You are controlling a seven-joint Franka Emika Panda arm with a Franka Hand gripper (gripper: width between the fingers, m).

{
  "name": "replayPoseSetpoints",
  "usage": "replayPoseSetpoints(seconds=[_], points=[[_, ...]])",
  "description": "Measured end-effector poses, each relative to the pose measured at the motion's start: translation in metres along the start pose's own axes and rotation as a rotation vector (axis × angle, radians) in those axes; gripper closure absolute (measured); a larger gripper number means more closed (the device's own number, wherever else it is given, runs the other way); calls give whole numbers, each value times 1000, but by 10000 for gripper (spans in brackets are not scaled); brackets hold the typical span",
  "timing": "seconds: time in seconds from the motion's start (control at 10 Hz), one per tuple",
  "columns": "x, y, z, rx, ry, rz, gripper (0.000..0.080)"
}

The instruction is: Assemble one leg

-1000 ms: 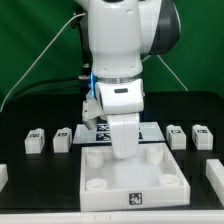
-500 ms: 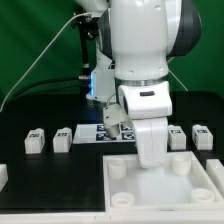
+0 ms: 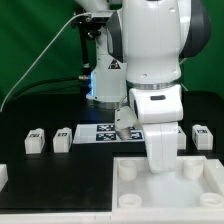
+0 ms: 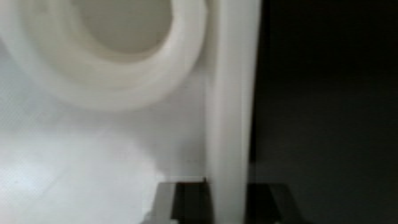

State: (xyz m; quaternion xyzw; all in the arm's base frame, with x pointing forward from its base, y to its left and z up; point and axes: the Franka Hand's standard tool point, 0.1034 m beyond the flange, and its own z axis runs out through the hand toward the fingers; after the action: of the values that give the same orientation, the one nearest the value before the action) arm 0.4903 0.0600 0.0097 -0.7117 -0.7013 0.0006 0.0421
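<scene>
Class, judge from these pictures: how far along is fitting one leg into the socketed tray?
Done: nothing fitted; the visible round sockets of the large white square plastic tray are empty. In hand: the gripper is shut, apparently on the tray's rim, not a leg. Left: four small white tagged rectangular legs lie loose; one must be picked up and set into a socket.

No words, numbers or brand names can be read. Black-and-white square tags [image 3: 62, 132] stand on the small white legs [image 3: 35, 141] and on the marker board [image 3: 104, 132], their patterns too small to make out.
</scene>
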Motion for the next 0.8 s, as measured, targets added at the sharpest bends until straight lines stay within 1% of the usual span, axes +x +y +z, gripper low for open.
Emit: replayPoseSetpoints(seconds=[0.2, 0.3, 0.4, 0.5, 0.6, 0.7, 0.8], points=[[0, 0, 0, -2, 0, 1, 735], [0, 0, 0, -1, 0, 1, 710], [-1, 0, 0, -1, 0, 2, 710], [-1, 0, 0, -1, 0, 2, 527], [-1, 0, 0, -1, 0, 3, 527], [-1, 0, 0, -1, 0, 3, 327], [-2, 0, 0, -1, 0, 4, 211]])
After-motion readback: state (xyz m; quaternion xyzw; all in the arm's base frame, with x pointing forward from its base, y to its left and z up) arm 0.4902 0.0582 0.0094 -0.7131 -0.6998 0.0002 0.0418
